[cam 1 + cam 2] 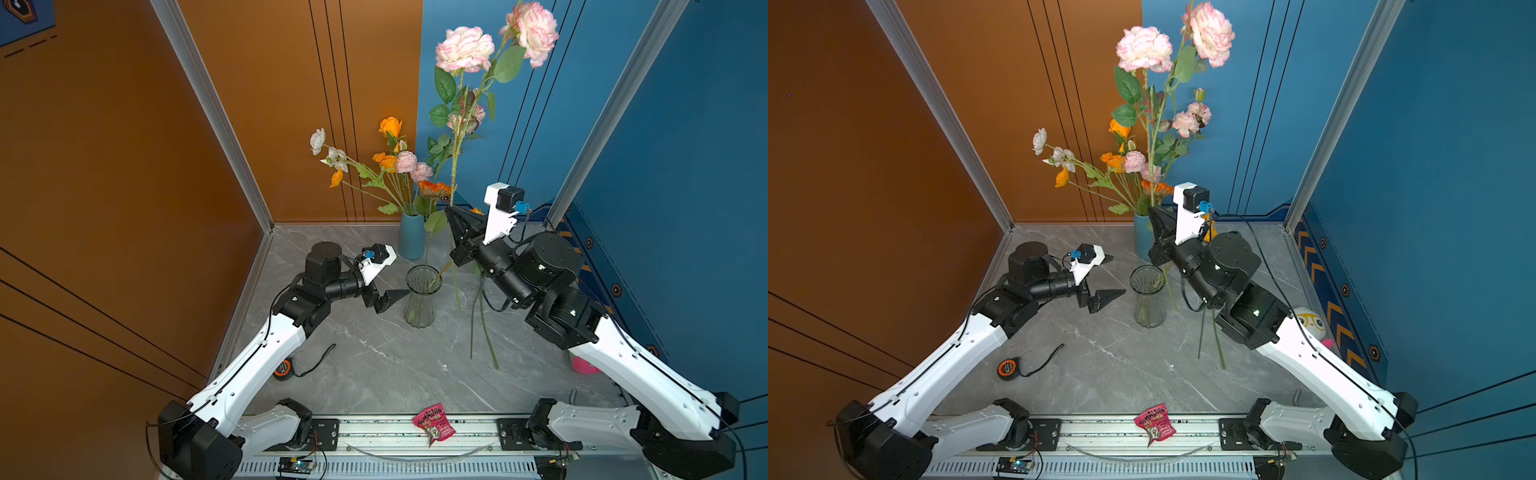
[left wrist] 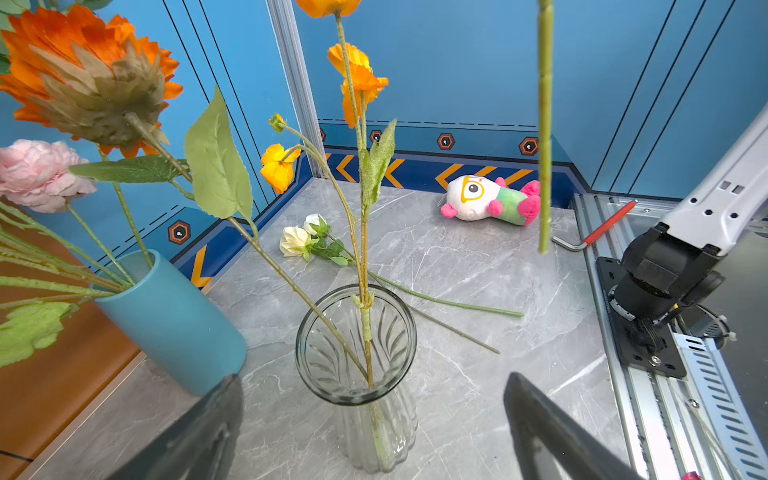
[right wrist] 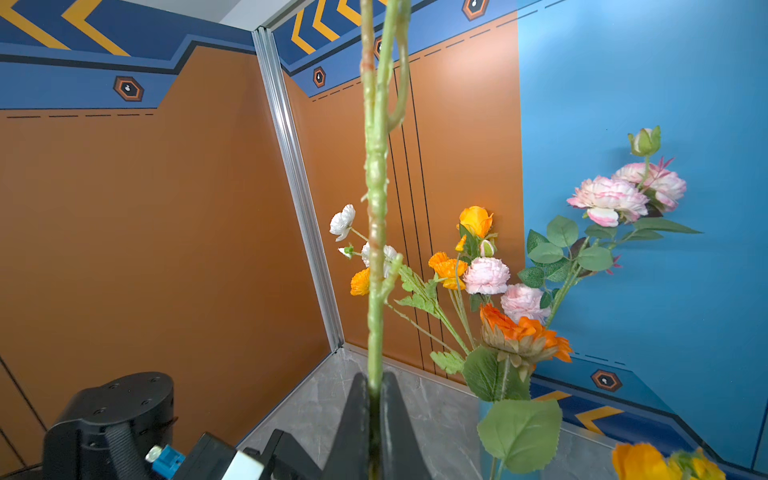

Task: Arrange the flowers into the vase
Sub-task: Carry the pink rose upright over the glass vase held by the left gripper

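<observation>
Your right gripper [image 3: 376, 384] clamps the pink flower's stem [image 3: 376, 232], which hangs just beside the glass vase [image 1: 423, 297]. That vase holds two orange-flowered stems [image 2: 365, 249]. Your left gripper [image 1: 1118, 274] gapes empty, and the blue vase [image 1: 411, 237] holds a mixed bunch [image 1: 390, 166].

Glass vase [image 2: 399, 428] with two orange-flower stems [image 2: 364, 249], beside blue vase [image 2: 174, 324]

We see a clear ribbed glass vase [image 2: 399, 415], glossy; a blue cylindrical vase [image 2: 178, 328], smooth and matt. The long green flower stem [image 3: 376, 249] looks like waxy, knobbly plastic. The grey marble-patterned table [image 1: 374, 365] is smooth with soft sheen; the white-and-green plush toy [image 2: 473, 195] fuzzy cloth.
</observation>
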Controlling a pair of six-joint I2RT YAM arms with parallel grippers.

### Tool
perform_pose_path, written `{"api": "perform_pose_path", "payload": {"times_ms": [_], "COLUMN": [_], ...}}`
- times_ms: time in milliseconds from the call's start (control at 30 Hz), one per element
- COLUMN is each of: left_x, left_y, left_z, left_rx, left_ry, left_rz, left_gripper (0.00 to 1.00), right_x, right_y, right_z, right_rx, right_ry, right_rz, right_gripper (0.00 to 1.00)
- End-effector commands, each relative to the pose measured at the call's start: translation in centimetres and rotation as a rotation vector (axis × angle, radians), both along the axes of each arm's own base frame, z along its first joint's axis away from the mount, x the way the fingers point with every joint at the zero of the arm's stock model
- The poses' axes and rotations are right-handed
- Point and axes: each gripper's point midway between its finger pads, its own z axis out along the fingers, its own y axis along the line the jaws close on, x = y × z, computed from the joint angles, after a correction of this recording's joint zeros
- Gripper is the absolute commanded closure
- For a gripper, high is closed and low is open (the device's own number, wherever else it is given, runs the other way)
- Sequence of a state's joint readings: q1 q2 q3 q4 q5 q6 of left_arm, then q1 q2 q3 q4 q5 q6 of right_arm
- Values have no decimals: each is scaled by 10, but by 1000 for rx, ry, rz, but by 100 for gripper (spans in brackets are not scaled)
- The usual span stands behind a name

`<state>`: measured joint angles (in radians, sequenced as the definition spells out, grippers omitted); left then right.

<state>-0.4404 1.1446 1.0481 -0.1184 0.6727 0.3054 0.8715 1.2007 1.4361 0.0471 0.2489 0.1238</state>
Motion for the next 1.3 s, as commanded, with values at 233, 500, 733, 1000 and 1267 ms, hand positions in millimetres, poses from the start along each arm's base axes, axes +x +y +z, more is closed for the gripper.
{"api": "perform_pose_path", "payload": {"times_ms": [233, 500, 733, 1000, 1267], "left_x": [5, 12, 12, 11, 12], "left_y": [15, 21, 21, 20, 22], "left_z": [20, 22, 22, 22, 22], "left_rx": [-79, -117, -120, -121, -123], "left_ry": [-15, 20, 24, 29, 30], "left_rz": [14, 17, 13, 10, 13], "left_gripper": [2, 2, 2, 2, 2], "right_x": [29, 36, 47, 53, 57], "right_y": [35, 39, 48, 54, 63], "right_z": [-8, -10, -31, -87, -129], "right_rx": [49, 58, 16, -43, -142], "right_ry": [-174, -200, -205, -188, -162], "right_rz": [-60, -78, -99, -94, -79], "right_gripper": [100, 100, 100, 100, 100]}}
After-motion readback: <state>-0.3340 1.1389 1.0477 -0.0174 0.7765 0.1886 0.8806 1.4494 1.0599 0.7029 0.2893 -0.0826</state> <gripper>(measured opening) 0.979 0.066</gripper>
